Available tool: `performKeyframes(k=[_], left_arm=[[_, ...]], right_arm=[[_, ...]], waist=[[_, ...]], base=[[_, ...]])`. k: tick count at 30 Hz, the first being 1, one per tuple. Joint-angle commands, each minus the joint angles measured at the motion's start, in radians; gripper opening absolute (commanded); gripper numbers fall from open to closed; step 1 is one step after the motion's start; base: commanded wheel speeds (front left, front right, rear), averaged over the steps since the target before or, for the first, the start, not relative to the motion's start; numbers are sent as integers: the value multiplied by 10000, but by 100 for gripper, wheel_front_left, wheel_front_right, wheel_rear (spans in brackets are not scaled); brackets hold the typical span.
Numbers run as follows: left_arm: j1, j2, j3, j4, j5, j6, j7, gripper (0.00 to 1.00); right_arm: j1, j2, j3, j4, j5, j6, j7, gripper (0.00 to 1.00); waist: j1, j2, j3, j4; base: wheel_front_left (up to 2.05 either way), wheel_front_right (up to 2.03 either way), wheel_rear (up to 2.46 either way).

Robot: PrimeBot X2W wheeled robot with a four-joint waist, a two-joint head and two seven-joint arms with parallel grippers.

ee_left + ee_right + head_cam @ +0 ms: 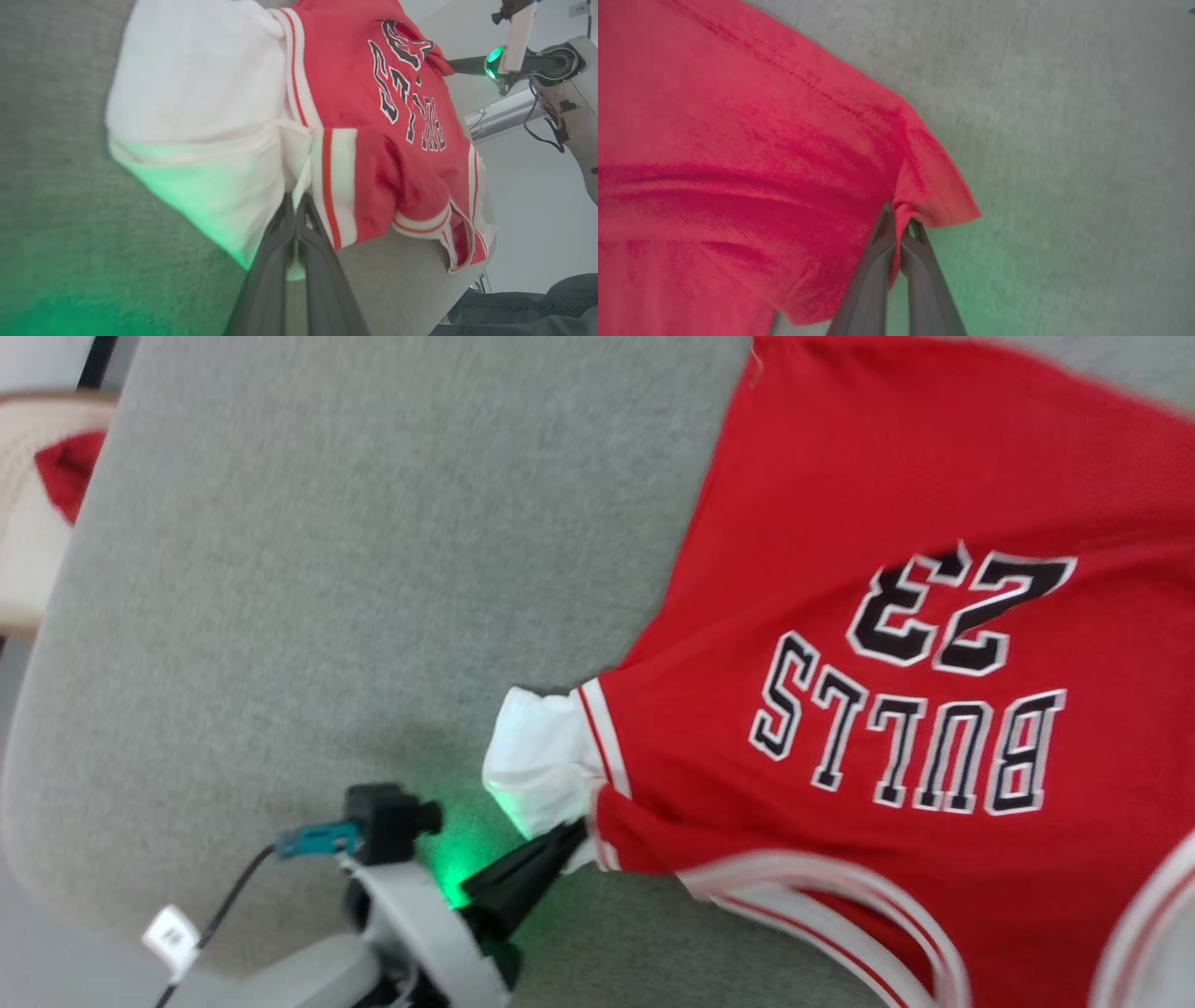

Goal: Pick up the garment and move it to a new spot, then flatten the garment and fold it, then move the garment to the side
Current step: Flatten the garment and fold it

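1. Garment point(840, 523), a red jersey with white-outlined black "BULLS 23", lies across the grey padded surface point(327, 569), its lettering upside down in the head view.
2. Nearest, the left gripper point(571, 838) is pinched tight on the striped trim beside the bunched white sleeve point(532, 756).
3. Farther off, the right gripper point(899, 219) is clamped on a red hem corner.

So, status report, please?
Left claw shut on jersey sleeve. Right claw shut on its hem corner. Jersey spread on grey pad. Basket well aside.
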State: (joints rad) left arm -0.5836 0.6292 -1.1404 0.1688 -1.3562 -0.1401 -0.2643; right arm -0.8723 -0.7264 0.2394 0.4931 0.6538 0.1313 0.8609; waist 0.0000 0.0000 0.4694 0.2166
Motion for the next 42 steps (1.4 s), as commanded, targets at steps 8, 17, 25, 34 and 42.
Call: performKeyframes(k=[8,17,25,34,42], left_arm=[[1009,569,824,-234,85,432,8,0],[1348,719,1314,-599,326,597,6,0],[935,512,1244,-524,488,563,163,0],[707,300,1241,-301,593,422,206,0],[756,171,1284,-573,870,524,127,0]], right_arm=[[4803,-1011,-801,-3030,2113,-10,404,0],[9734,71,-2069,-6483,2382,-9,957,0],[11072,1227,-1459,-7593,1493,-9,1361,0],[10441,985,-2342,-8377,1126,-9,664,100],[9152,571,-4247,-9452,1658,-9,980,100]], waist=[[0,0,-1475,-1549],[0,0,-1556,-2169],[0,0,-1489,-2239],[0,0,-1526,-2211],[0,0,-1369,-1822]], base=[[0,0,0],[0,0,0],[0,0,0],[0,0,0],[0,0,0]])
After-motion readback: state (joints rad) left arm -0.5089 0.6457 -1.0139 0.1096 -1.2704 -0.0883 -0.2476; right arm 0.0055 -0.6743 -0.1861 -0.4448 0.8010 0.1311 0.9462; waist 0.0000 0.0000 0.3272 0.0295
